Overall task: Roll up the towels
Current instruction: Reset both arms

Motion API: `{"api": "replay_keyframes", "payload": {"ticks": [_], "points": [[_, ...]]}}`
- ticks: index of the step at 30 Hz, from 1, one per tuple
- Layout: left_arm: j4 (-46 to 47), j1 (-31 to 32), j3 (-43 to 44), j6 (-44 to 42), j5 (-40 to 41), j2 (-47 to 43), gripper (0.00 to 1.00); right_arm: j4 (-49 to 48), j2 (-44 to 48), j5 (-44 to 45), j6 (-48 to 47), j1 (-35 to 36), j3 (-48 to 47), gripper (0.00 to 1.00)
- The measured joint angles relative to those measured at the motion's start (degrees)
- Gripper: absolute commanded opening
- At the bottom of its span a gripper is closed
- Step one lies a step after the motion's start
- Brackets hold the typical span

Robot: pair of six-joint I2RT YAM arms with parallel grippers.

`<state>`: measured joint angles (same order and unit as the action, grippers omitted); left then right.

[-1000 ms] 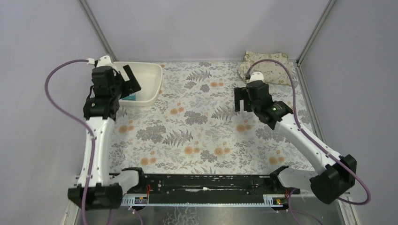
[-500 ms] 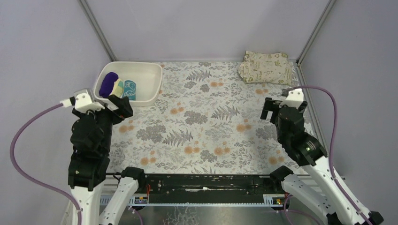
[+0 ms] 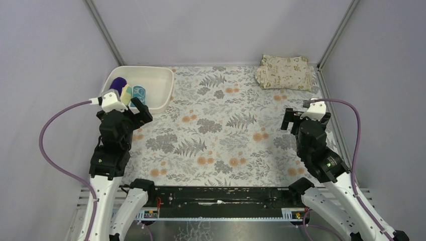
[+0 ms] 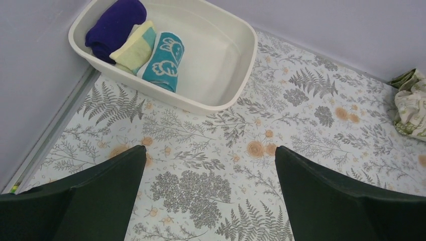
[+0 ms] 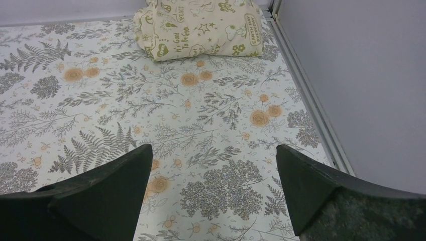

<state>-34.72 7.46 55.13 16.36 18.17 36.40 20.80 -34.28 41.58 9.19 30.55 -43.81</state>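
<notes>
Towels: all three lie inside the basin (image 4: 211, 60), packed at its left end. Purple towel (image 4: 113, 27) is against the end wall, yellow towel (image 4: 134, 46) next to it, teal towel (image 4: 162, 61) innermost. Each is a tight roll, touching its neighbour. The side-by-side packing likely keeps the rolls from springing loose.

Rest of the basin is bare.

Left gripper (image 4: 209, 165) hangs over the worktop (image 3: 221, 130) just on the near side of the basin, jaws spread wide, nothing in them.

Right gripper (image 5: 214, 150) is well to the right of the basin, likewise wide and empty.

Beige cloth (image 5: 201, 27) sits folded far right of the basin, untouched.

Judgement: rolling looks finished.
</notes>
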Motion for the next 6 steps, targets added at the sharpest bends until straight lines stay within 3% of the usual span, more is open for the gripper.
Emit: {"api": "replay_keyframes", "payload": {"ticks": [6], "points": [[2.10, 0.00, -0.33, 0.37, -0.17, -0.37, 1.00, -0.55, 0.76, 1.03, -0.13, 0.00, 0.66, 0.99]]}}
